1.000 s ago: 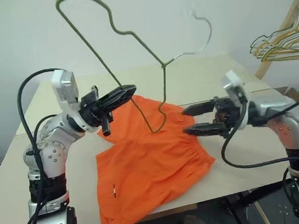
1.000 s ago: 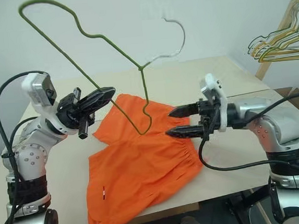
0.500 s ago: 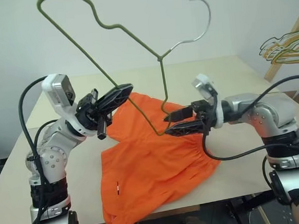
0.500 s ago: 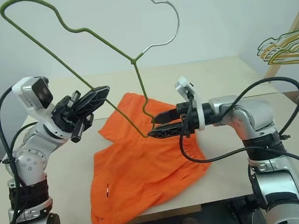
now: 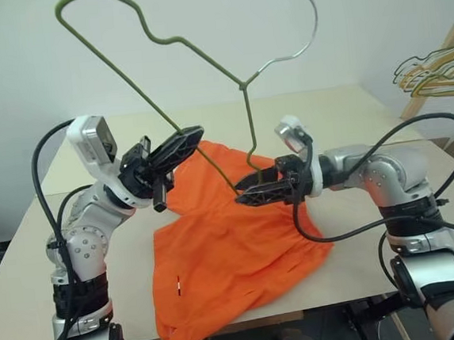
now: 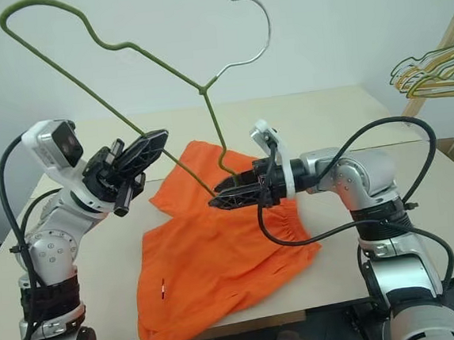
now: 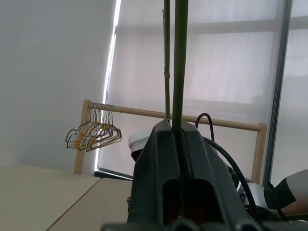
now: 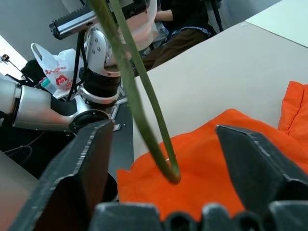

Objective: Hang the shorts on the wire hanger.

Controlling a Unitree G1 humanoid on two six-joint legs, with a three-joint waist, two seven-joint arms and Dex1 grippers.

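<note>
Shorts [image 5: 234, 249] flat under parted right hand [image 6: 220, 201]; wire hanger [image 5: 167, 119] clenched in left hand [image 5: 179, 145].

Wire hanger [image 6: 119, 116] above orange shorts [image 6: 219, 258]

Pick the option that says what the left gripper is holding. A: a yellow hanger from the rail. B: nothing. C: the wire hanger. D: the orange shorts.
C: the left gripper is shut on the straight wire of the wire hanger, held up above the shorts, which lie on the table.
</note>
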